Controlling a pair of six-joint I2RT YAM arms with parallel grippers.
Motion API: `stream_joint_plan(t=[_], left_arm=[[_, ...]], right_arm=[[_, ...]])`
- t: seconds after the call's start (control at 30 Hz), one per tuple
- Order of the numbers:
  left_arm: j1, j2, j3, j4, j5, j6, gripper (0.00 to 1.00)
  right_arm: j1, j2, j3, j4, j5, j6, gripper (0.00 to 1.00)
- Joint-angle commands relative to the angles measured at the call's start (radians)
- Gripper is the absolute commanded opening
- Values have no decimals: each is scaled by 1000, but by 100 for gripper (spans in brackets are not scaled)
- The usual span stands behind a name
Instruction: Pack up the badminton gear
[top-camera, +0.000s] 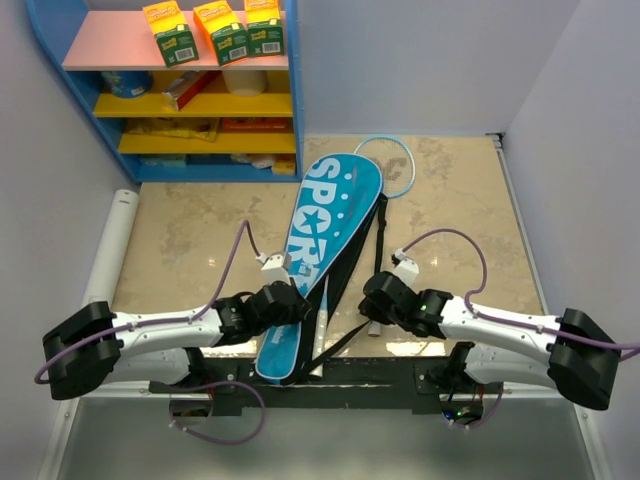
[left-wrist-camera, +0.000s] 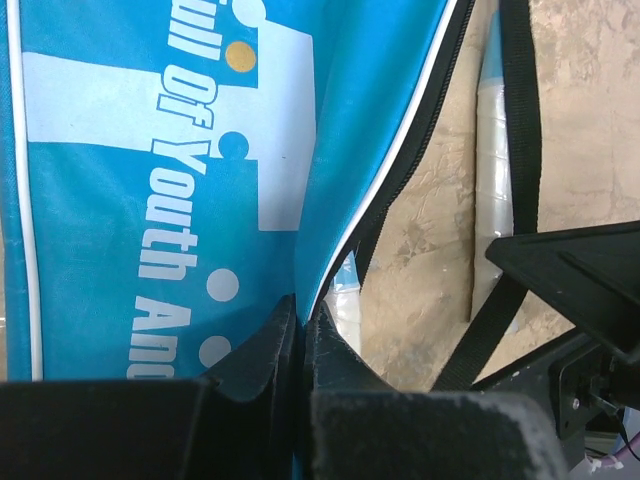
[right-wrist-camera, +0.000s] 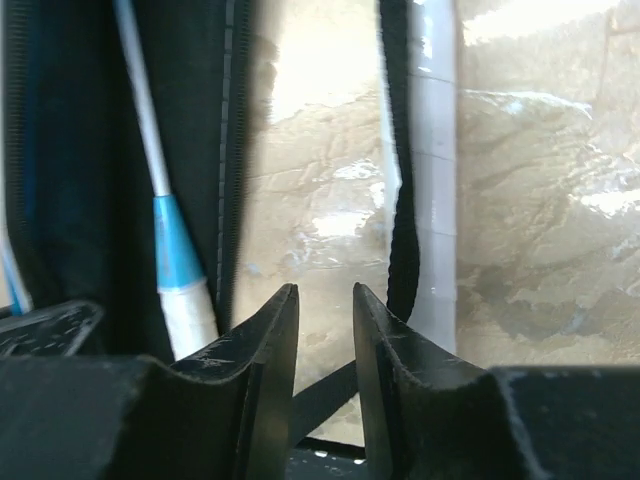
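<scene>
The long blue bag (top-camera: 330, 210) lettered "SPORT" lies slanted across the marble table. My left gripper (top-camera: 292, 298) is shut on the bag's (left-wrist-camera: 120, 180) right edge near its narrow end, with my fingertips (left-wrist-camera: 285, 325) pinching the fabric. One racket's white handle (top-camera: 325, 313) and blue-tipped shaft (right-wrist-camera: 172, 250) lie inside the opened bag (right-wrist-camera: 70, 150). A second racket lies beside the bag, its hoop (top-camera: 388, 162) at the far end and its silver handle (right-wrist-camera: 435, 200) to the right of the black strap (right-wrist-camera: 398, 200). My right gripper (top-camera: 372, 290) hovers open over bare table (right-wrist-camera: 325, 295), between bag and strap, holding nothing.
A blue shelf unit (top-camera: 292, 100) stands at the back left, with orange-green boxes (top-camera: 215, 30) on its top board. A white tube (top-camera: 115, 240) lies along the table's left edge. Grey walls close in both sides. The bag's strap (top-camera: 345, 335) runs toward the near edge.
</scene>
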Motion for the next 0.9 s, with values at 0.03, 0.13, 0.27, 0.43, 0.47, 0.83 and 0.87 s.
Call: stream_joint_plan(t=[0.03,0.13,0.27,0.43,0.47,0.83,0.87], left_arm=[[7,18,32,67,13,12,0],[7,18,30,67,13,12,0],[7,17,30,68,14,11,0],[7,18,39,73,10,17,0],[6,18,42,74,10,20,0],[24,20,62,71,24,48,0],[24,20,62,71,25,48,0]], right_arm=[[0,-46,72,30,15,-118,35],[2,-84,83,79,-24,-156,37],[3,-73,80,183,-130,-193,38],[83,66,136,228,-211,-222,38],[100,127,150,222,-206,-222,38],[195,246,98,337,-216,-95,40],[197,243,99,319,-210,-95,41]])
